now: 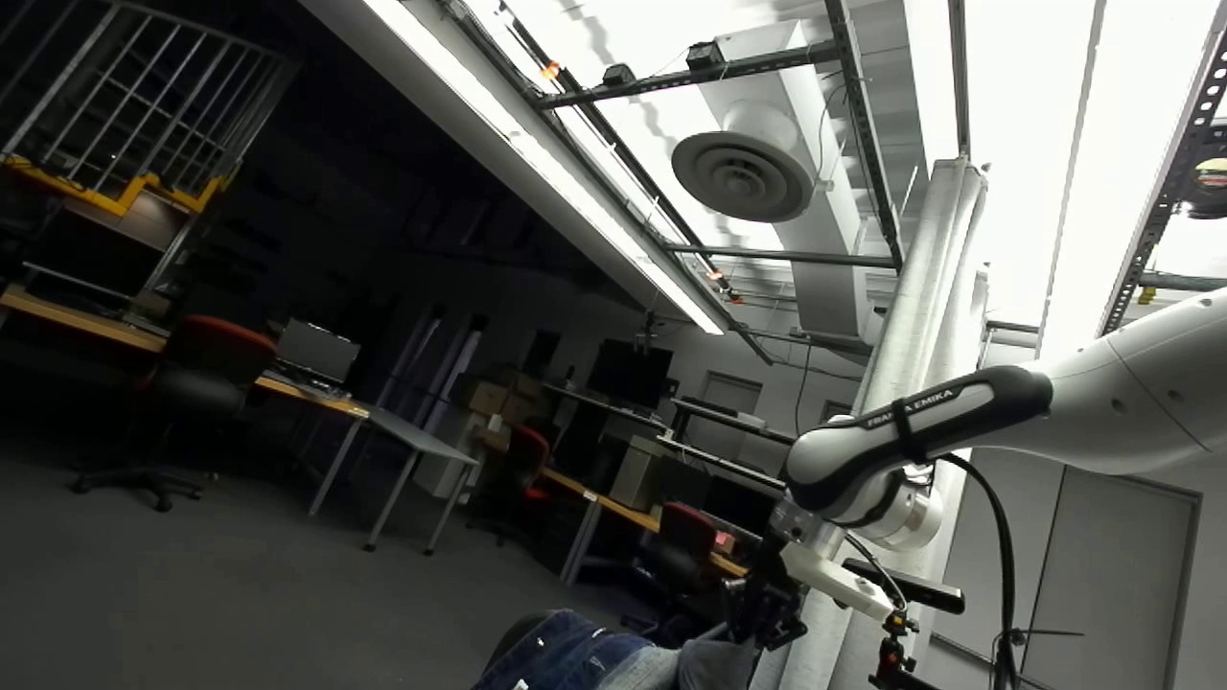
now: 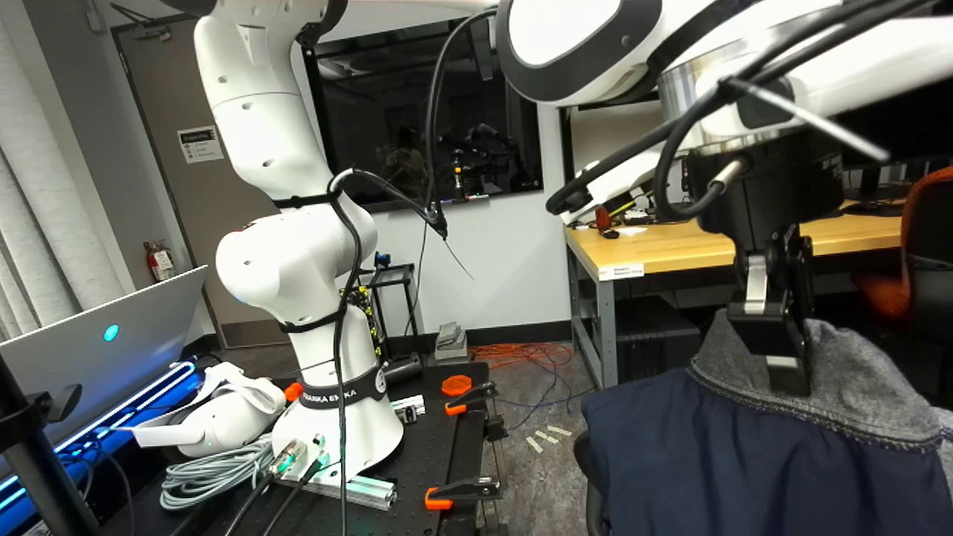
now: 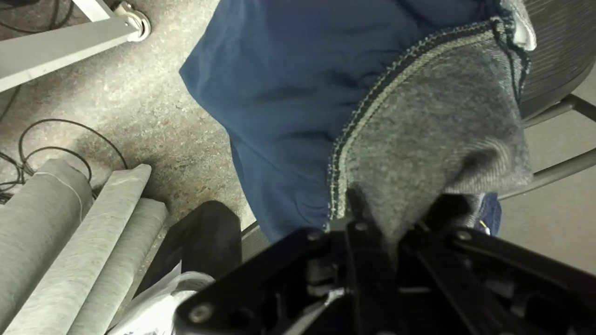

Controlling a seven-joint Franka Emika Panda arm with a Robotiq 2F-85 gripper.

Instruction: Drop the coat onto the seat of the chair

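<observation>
Dim lab space fills much of an exterior view, with a grey-topped table [image 1: 417,431], a red-backed office chair [image 1: 206,359] and, overhead, a bright tube light [image 1: 544,163] and a round ceiling diffuser [image 1: 743,177]. Well lit in an exterior view, the white Franka arm [image 2: 298,275] stands on a black perforated tabletop [image 2: 428,447] with orange-and-black clamps [image 2: 465,490] along its edge; near its base lie a white VR headset [image 2: 231,417] and a coil of grey cable [image 2: 216,476], and beside them a silver laptop [image 2: 104,335] shows a glowing blue logo. Behind are a wall-mounted screen [image 2: 387,97] and a wood-topped desk [image 2: 670,249]. Below the gripper [image 2: 789,368] hangs the denim jacket [image 2: 730,469], its navy lining toward the camera in that view and its grey cloth [image 2: 856,365] uppermost. The fingers [image 2: 789,376] are clamped on a pinch of that grey cloth; in the wrist view it narrows into the space between them. At the lower edge of an exterior view, the jacket's blue denim outer side [image 1: 561,656] shows just below and beside the gripper. A black curved edge [image 2: 590,476] sits just beside the lining. Seen from the wrist, the jacket spreads above a speckled floor [image 3: 186,139] and overlaps the dark ribbed mesh of a chair [image 3: 558,51], with a metal tube [image 3: 558,172] near it and a caster-wheeled leg [image 3: 70,48] well apart on the far side. Whether the jacket touches the chair I cannot tell.
</observation>
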